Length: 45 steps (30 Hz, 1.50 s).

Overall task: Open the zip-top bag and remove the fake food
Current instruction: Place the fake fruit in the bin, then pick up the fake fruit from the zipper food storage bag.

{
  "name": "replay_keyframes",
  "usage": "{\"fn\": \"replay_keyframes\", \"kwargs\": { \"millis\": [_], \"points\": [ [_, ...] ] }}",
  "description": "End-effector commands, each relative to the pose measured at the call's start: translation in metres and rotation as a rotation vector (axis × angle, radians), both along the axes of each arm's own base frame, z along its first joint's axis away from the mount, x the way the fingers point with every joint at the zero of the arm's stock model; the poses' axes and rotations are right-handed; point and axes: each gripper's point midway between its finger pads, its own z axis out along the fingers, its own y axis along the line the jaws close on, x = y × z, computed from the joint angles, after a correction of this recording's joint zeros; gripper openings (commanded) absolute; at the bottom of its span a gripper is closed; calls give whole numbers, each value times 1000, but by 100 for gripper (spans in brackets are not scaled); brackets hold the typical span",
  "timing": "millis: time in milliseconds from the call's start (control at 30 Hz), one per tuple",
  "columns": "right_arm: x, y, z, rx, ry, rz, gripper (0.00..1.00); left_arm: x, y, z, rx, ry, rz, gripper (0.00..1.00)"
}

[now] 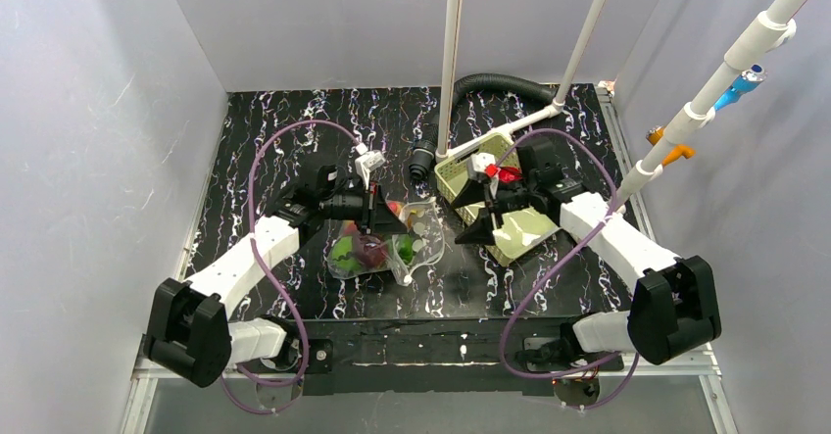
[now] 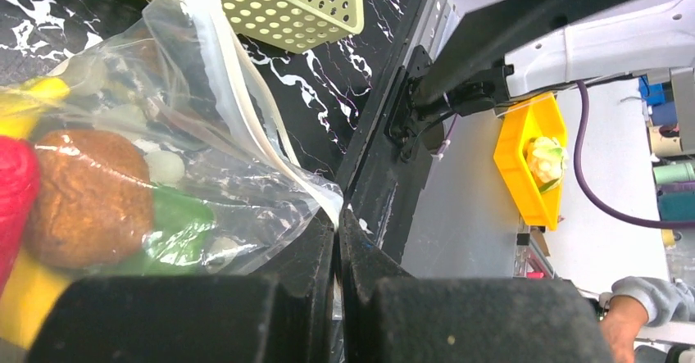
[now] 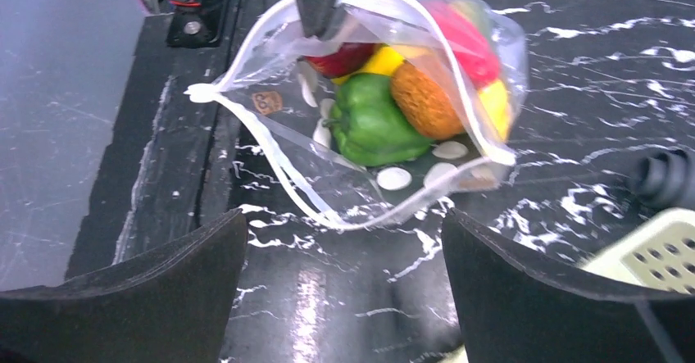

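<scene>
The zip-top bag [image 1: 384, 248] lies mid-table, clear with white dots, its mouth gaping toward the right arm. My left gripper [image 1: 390, 220] is shut on the bag's upper lip; in the left wrist view the film [image 2: 246, 146] is pinched between the closed fingers [image 2: 311, 256]. Fake food fills the bag: a green pepper [image 3: 369, 121], a brown round piece [image 3: 422, 101], a red piece [image 3: 463, 39] and yellow bits [image 3: 385, 61]. My right gripper [image 3: 344, 256] stands open and empty to the right of the bag's mouth [image 3: 344, 215], short of touching it.
A pale green slotted basket [image 1: 477, 160] stands back right, with a pale green flat piece [image 1: 527, 230] under the right arm. A black corrugated hose [image 1: 495, 85] and white poles [image 1: 453, 62] rise behind. The table's front edge [image 3: 164, 133] runs close to the bag.
</scene>
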Motion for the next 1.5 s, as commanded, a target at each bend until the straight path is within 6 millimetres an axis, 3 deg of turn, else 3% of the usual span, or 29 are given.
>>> {"fn": "replay_keyframes", "kwargs": {
  "millis": [0,300,533,733,933,1167,1467],
  "points": [
    [-11,22,-6,-12,3,48,91,-3,0,11,-38,-16,42,0],
    [-34,65,-21,-67,68,91,76,-4,3,4,-52,3,95,0],
    [-6,84,-29,-44,191,-96,68,-2,4,-2,-64,18,147,0],
    [-4,94,-51,-94,254,-115,60,-2,5,-2,-76,14,172,0],
    [-7,107,-68,-146,258,-144,61,0,11,-14,-28,10,209,0],
    [9,116,-82,-187,302,-258,68,-4,19,-29,10,24,249,0],
    [8,128,-78,-173,376,-282,80,-5,21,-36,21,38,263,0]
  ]
}}
